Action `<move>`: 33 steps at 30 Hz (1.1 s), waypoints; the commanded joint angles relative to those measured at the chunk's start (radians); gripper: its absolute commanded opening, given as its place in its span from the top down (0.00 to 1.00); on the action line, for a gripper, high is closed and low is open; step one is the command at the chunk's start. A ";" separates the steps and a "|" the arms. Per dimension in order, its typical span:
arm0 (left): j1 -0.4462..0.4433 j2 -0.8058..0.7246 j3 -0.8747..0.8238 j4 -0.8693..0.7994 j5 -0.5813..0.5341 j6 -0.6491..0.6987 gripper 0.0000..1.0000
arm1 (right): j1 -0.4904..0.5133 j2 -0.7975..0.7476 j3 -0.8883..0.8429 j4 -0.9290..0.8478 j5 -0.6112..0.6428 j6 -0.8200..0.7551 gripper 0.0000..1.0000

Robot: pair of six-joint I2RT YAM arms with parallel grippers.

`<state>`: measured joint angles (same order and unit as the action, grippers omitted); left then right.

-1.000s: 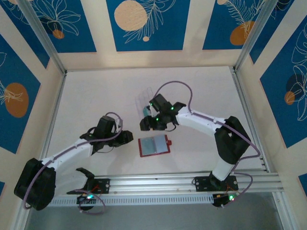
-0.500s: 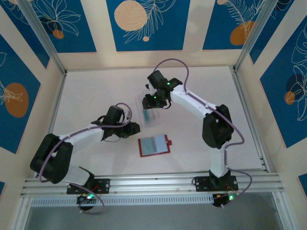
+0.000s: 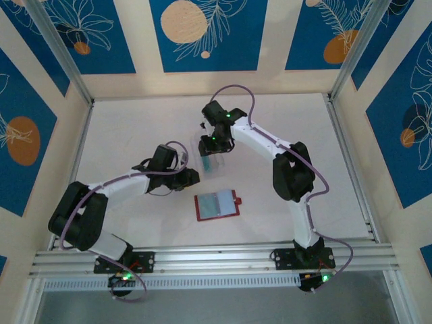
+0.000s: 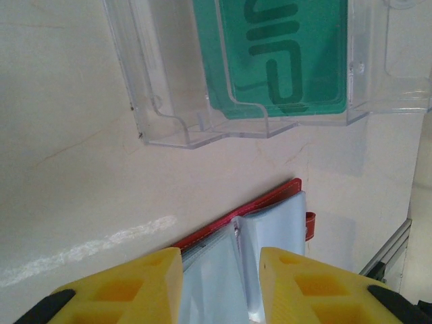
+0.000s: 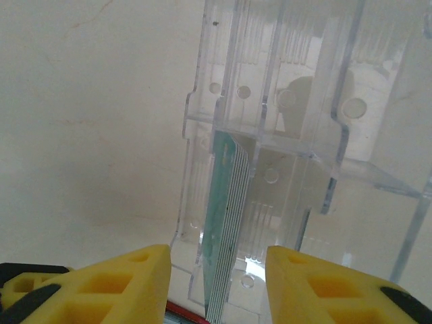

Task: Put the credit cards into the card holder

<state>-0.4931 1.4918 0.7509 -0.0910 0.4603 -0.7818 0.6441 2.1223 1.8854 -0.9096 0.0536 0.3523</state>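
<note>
Right gripper (image 5: 217,273) hung over the clear case (image 5: 304,135), jaws apart and empty. The cards (image 5: 223,216) stood on edge inside it, dead ahead, their long edges lined up with the gap. This arm was clearly nearer. Left gripper (image 4: 219,280), also apart and empty, pointed at the open wallet (image 4: 277,223), near of the case.

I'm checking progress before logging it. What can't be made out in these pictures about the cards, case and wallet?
- Card count: the cards stand edge-on in the case, right wrist view; edges too fine to count.
- Card print: left wrist view, cut off by the top edge.
- Pockets of the wallet: left wrist view, near part hidden behind the left jaws; top view too small to tell if a card is inside.
</note>
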 commanded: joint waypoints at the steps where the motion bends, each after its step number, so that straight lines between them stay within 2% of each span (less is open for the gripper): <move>1: 0.010 0.007 0.025 -0.010 0.000 0.017 0.65 | 0.016 0.034 0.022 -0.040 0.020 -0.032 0.58; 8: 0.010 -0.011 0.006 -0.002 -0.008 0.006 0.65 | 0.065 0.055 0.049 -0.079 0.156 -0.046 0.57; 19: 0.010 -0.068 -0.023 -0.022 -0.030 0.010 0.65 | 0.105 0.114 0.108 -0.136 0.277 -0.036 0.57; 25: 0.011 -0.077 -0.029 -0.025 -0.031 0.017 0.65 | 0.112 0.148 0.141 -0.164 0.271 -0.032 0.56; 33: 0.019 -0.082 -0.040 -0.026 -0.026 0.023 0.65 | 0.095 0.095 0.113 -0.116 0.111 -0.010 0.57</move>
<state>-0.4908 1.4342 0.7261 -0.0959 0.4370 -0.7784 0.7494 2.2353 2.0098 -1.0183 0.2562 0.3225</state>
